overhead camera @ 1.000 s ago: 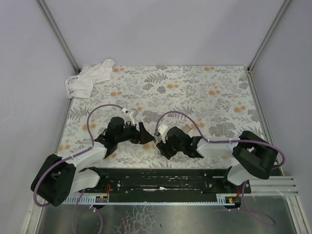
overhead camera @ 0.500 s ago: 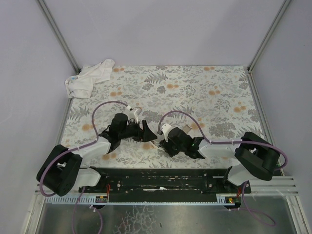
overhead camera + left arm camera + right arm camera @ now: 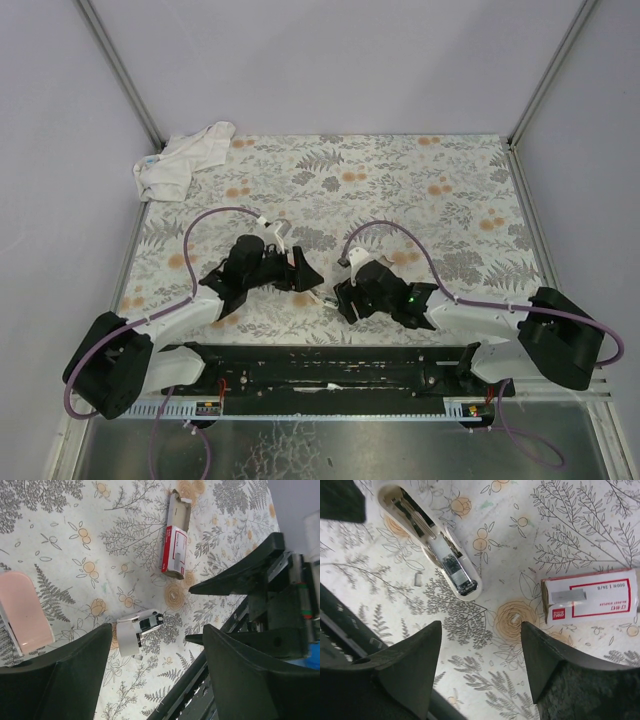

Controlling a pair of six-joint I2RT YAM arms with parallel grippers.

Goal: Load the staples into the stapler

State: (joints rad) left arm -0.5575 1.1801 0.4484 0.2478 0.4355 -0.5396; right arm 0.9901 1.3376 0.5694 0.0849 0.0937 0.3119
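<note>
A: Red and white cardboard: the small flat staple box [image 3: 174, 550] lies on the grey floral-print tablecloth [image 3: 100, 540], with its pale inner tray [image 3: 178, 511] slid partly out at one end.

B: And the stapler?

A: The pink and cream plastic stapler [image 3: 437, 547] lies swung open on the cloth with its metal channel facing up. It is near the box but not touching it.

B: How do the pincers stand?

A: The left gripper [image 3: 156, 637] hangs well above the stapler's cream end, its black fingers spread wide and holding nothing. The right gripper [image 3: 481, 627] is also spread wide and empty. It hovers over bare cloth between the stapler's tip and the box.

B: What does the overhead camera show?

A: Both arms reach in toward the middle of the table, their fingertips close together. They hide the box and most of the stapler. A crumpled white rag [image 3: 185, 160] sits at the far left corner, well apart from everything else.
</note>
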